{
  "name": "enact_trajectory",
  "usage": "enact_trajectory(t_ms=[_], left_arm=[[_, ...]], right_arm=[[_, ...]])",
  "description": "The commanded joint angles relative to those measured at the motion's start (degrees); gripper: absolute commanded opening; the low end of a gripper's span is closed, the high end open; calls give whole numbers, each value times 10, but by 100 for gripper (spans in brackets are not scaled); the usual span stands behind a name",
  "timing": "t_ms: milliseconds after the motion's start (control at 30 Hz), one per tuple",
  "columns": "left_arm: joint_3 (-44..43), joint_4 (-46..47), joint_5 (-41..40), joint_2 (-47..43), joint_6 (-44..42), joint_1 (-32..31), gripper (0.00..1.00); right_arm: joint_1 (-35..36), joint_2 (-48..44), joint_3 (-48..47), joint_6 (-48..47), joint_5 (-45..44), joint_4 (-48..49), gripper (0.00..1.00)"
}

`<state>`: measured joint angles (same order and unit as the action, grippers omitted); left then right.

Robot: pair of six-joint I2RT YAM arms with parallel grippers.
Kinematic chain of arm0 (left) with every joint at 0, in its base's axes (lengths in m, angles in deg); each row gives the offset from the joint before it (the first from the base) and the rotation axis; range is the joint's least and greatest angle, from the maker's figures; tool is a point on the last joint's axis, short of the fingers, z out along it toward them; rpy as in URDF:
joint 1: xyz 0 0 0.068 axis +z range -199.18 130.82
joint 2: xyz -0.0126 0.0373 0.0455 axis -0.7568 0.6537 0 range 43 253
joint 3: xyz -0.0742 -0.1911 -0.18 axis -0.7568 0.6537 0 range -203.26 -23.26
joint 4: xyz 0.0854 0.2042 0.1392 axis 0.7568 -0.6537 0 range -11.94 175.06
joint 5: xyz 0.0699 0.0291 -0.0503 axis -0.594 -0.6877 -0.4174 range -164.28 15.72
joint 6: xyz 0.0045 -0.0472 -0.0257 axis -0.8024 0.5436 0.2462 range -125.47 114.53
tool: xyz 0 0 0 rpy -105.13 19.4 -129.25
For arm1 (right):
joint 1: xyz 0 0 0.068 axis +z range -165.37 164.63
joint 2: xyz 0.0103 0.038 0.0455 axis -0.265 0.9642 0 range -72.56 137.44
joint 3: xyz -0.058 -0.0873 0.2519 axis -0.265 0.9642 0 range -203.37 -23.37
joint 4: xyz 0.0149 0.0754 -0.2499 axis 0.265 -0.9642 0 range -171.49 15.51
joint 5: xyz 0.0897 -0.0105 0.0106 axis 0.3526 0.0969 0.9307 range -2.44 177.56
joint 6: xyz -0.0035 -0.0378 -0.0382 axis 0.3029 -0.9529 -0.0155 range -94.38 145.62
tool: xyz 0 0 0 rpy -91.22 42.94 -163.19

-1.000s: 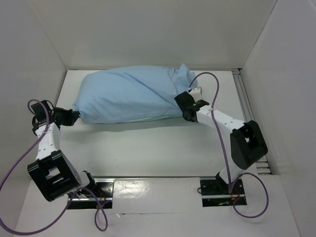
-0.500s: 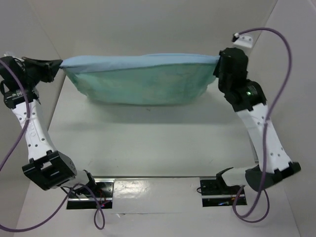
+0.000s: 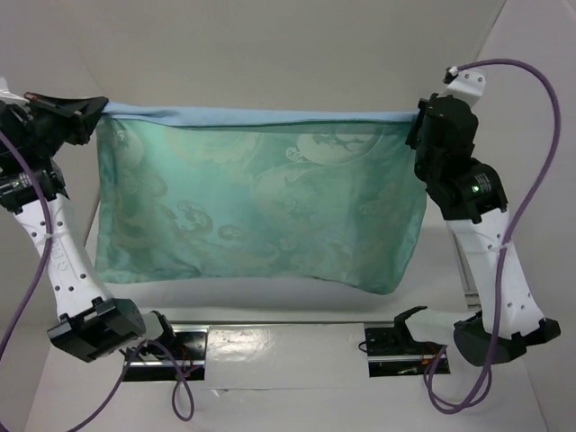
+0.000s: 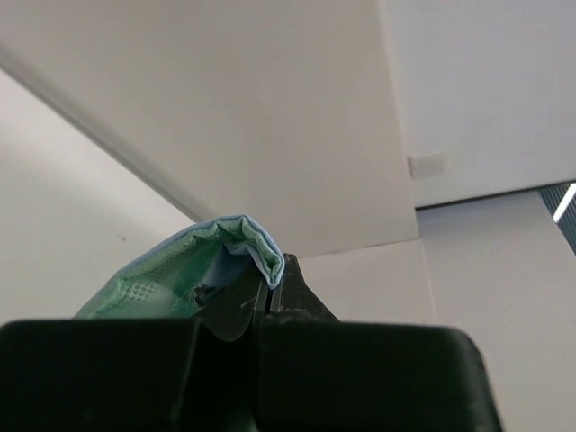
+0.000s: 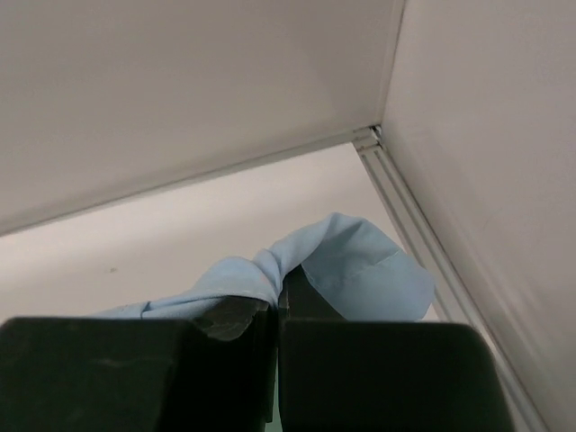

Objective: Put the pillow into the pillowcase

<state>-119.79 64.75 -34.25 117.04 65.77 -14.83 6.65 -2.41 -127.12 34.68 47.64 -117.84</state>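
The pillowcase [image 3: 261, 207] hangs stretched between my two raised grippers, its sea-green swirly face towards the top camera and a pale blue edge along the top. My left gripper [image 3: 97, 110] is shut on its upper left corner, and my right gripper [image 3: 416, 115] is shut on its upper right corner. In the left wrist view a green and blue fold [image 4: 229, 243] is pinched at the left gripper's [image 4: 270, 286] tips. In the right wrist view pale blue cloth [image 5: 360, 265] bunches over the right gripper's [image 5: 279, 301] tips. No white pillow shows; it is hidden or out of view.
White enclosure walls stand at the back and on both sides. The white table [image 3: 270, 301] lies below the hanging cloth. A metal rail [image 5: 400, 193] runs along the right wall. The arm bases [image 3: 400, 342] sit at the near edge.
A second ago the pillowcase lay plump on the table. Both arms have lifted it by its corners and pulled apart, and it now hangs as a wide sheet.
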Motion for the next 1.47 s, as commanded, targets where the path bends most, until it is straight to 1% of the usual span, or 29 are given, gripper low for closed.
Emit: enact_trajectory(t_ms=[0,33,67,100,133,167,200,233,267,300,333,367,400,500,567,600,667,733,767,800,833,867,900,933,967,1133,1267,1433], left_arm=[[52,18,-127,27,-48,-46,0],[83,25,-141,35,-60,-61,0],[94,31,-160,60,-73,-74,0],[102,36,-160,80,-102,-91,12],[94,36,-151,104,-119,-97,41],[80,31,-114,132,-135,-97,62],[58,-7,-104,182,-163,-104,77],[8,-32,-104,201,-181,-114,80],[-14,-56,-132,211,-214,-119,82],[-29,-76,-148,211,-227,-130,83],[-38,-82,-183,205,-239,-130,83],[-44,-82,-200,197,-248,-137,83],[-45,-90,-216,188,-265,-143,83],[-37,-114,-253,153,-284,-143,83],[-2,-114,-254,120,-290,-151,82],[9,-114,-254,110,-308,-156,81],[40,-122,-267,92,-324,-173,81],[72,-129,-259,57,-334,-190,81],[111,-129,-254,43,-334,-198,81],[131,-129,-241,15,-334,-206,81],[150,-122,-236,1,-334,-226,81],[168,-114,-236,-13,-334,-235,81],[196,-114,-228,-36,-334,-245,81],[205,-114,-228,-47,-334,-255,81],[210,-114,-228,-55,-341,-273,81],[221,-136,-276,-105,-370,-314,82],[221,-147,-304,-124,-393,-332,82],[215,-152,-310,-136,-393,-343,83]], right_arm=[[-41,55,76,-2,-18,91,0],[-50,72,96,-2,-3,111,0],[-72,93,118,5,14,139,0],[-85,116,118,5,31,147,0],[-100,173,113,11,101,140,17],[-122,209,56,24,141,114,44],[-122,246,18,30,170,84,66],[-122,300,-17,35,170,35,97],[-106,314,-59,41,156,25,100],[-106,314,-59,41,146,25,100],[-100,301,-41,41,146,50,100],[-100,288,-29,41,151,61,100],[-100,264,-17,47,171,70,100],[-106,237,2,62,184,69,100],[-111,218,20,82,173,45,100],[-116,211,26,90,173,37,100],[-116,189,40,111,122,5,100],[-116,155,79,133,80,-10,100],[-116,142,95,139,66,-25,100],[-116,127,131,153,53,-30,100],[-122,110,151,153,45,-31,100],[-122,76,170,162,40,-31,100],[-129,60,205,169,40,-37,100],[-136,44,221,169,40,-38,100],[-136,15,235,174,40,-45,100],[-148,-52,306,189,40,-79,100],[-153,-80,314,196,28,-92,100],[-153,-99,314,195,21,-103,100]])
